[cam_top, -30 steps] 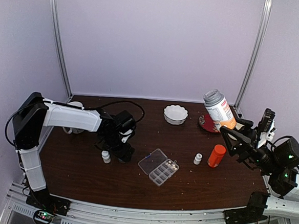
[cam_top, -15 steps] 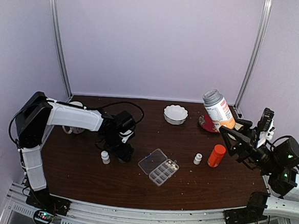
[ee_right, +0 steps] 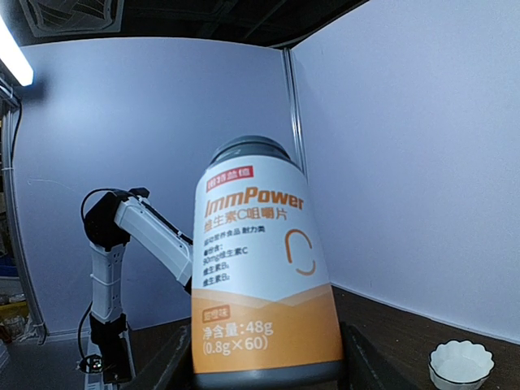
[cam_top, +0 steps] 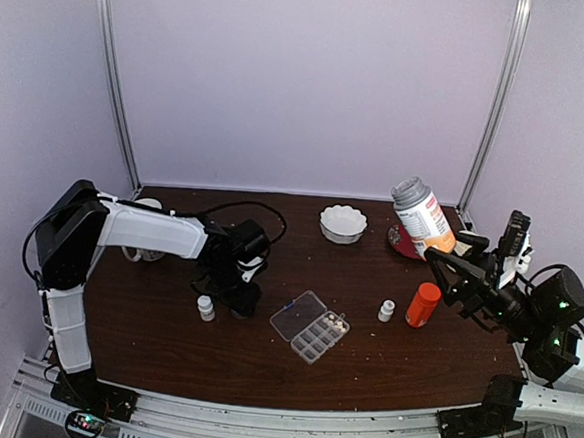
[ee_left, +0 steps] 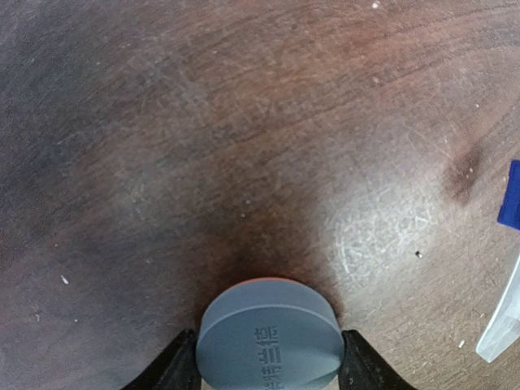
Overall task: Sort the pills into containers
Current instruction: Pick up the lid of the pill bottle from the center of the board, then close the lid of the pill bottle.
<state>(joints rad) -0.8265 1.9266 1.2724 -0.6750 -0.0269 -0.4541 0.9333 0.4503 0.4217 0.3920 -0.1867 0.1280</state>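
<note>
The clear organizer box [cam_top: 311, 327] lies lid-open at the table's middle; its edge shows in the left wrist view [ee_left: 502, 325]. Pale bits that may be pills show in its right compartments, too small to tell. My left gripper [cam_top: 238, 297] is low over the table, left of the box, shut on a grey-blue round cap [ee_left: 270, 333] with both jaws against its sides [ee_left: 270, 367]. My right gripper [cam_top: 448, 258] is raised at the right, shut on a large white-and-orange bottle [cam_top: 420, 217] with an open grey neck, held tilted [ee_right: 264, 268].
A small white bottle [cam_top: 206, 307] stands just left of my left gripper. Another small white bottle [cam_top: 387, 311] and an orange bottle [cam_top: 423, 304] stand right of the box. A white scalloped bowl [cam_top: 343, 224] and a red dish [cam_top: 405, 244] sit at the back.
My right gripper has drifted slightly left with the large bottle. My left arm has shifted a little, its gripper staying low beside the small white bottle.
</note>
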